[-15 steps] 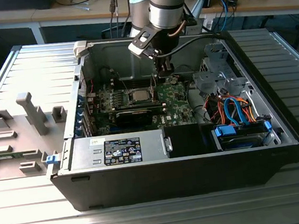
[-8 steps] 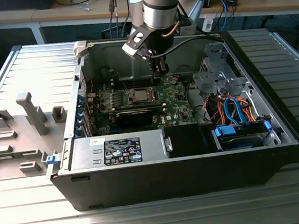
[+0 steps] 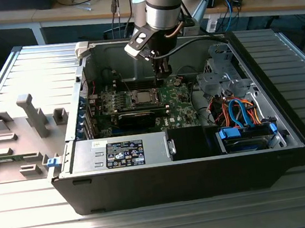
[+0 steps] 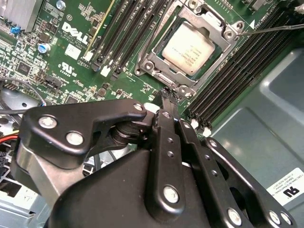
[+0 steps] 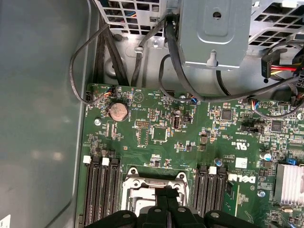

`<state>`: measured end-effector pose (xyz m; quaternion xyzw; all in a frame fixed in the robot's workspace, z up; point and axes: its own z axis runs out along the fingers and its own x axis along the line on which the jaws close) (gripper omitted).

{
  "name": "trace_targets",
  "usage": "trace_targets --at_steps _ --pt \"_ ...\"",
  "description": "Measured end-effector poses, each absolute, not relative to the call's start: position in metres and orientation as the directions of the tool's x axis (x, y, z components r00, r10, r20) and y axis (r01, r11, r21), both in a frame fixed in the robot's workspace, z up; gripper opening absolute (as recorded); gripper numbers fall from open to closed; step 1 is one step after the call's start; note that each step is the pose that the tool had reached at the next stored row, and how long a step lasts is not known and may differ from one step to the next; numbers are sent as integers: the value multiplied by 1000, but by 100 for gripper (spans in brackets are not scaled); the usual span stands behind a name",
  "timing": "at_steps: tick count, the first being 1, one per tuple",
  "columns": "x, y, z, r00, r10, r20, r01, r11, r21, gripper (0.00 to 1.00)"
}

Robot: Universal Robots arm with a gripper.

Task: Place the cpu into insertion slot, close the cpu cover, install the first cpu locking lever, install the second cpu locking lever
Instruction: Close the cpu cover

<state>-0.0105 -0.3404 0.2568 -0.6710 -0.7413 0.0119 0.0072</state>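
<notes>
In the exterior view, we see the gripper [image 3: 162,77] inside the computer case [image 3: 149,183], just beside the socket [image 3: 142,97]. In the second wrist view, its fingers [image 4: 164,128] are pressed together on nothing, near the chip [image 4: 187,47], which lies under the closed cover [image 4: 154,57]. In the first wrist view, the fingertips [image 5: 166,194] overlap the cover's edge.

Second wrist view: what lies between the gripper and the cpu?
The cpu cover's silver frame edge lies between gripper and cpu, in the second wrist view.
</notes>
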Motion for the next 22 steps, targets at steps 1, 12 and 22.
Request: trace_targets --at_steps 1,12,22 --pt "-11 -340 257 -99 995 -5 995 99 -27 11" --pt "-28 -341 252 -99 995 -3 995 99 -27 11" --pt "-53 -341 237 -100 995 -3 995 100 -27 11"
